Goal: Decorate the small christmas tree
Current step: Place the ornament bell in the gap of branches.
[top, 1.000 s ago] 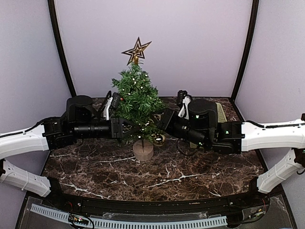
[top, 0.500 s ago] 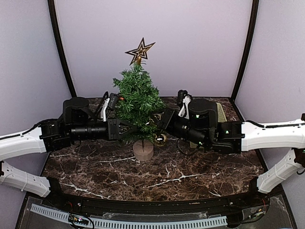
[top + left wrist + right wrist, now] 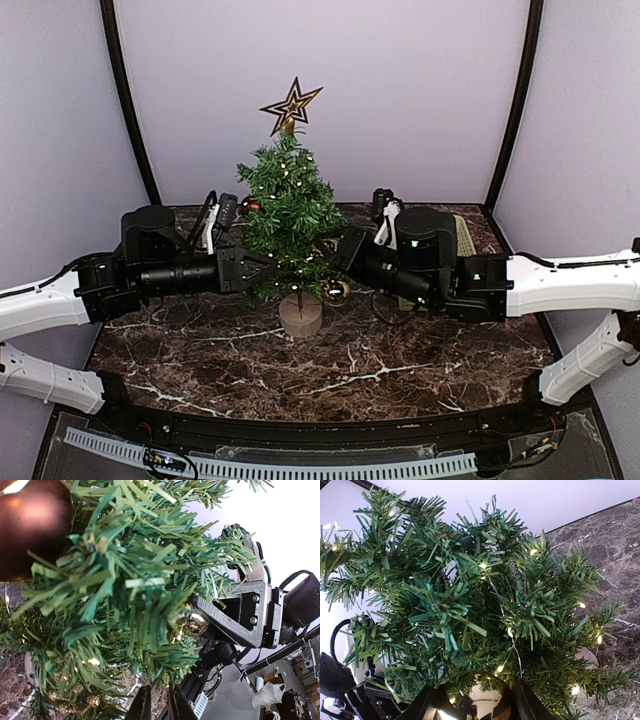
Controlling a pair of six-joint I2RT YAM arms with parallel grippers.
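The marble worktop [image 3: 350, 370] is carrying everything, and the tree [image 3: 288, 215] is standing upright on it near the middle. Its thin trunk is sitting in a round tan base [image 3: 300, 315]. The left arm [image 3: 150, 272] is reaching in level from the left edge and the right arm [image 3: 430, 265] from the right, so the tree is standing between the two, with both grippers pushing into its lower branches from opposite sides. The left gripper [image 3: 159, 697] is meeting the foliage low on the tree's left side, just above the base. Its jaws are standing almost together with only a thin slit between them, and needles are crowding the tips, so I cannot tell whether anything is being pinched there. The right gripper [image 3: 472, 702] is touching the lower right side of the tree, about half open and clasping a gold bauble [image 3: 335, 292] that is filling the space between its fingers right under a branch. A pale yellowish object [image 3: 461, 238] is lying at the back right corner, mostly hidden behind the right arm. A gold and black star [image 3: 291, 107] is sitting tilted on the treetop. A dark red bauble [image 3: 30, 525] is hanging high on the tree's left side, above the left gripper. Small warm lights [image 3: 482, 566] are glowing along a thin wire among the branches.
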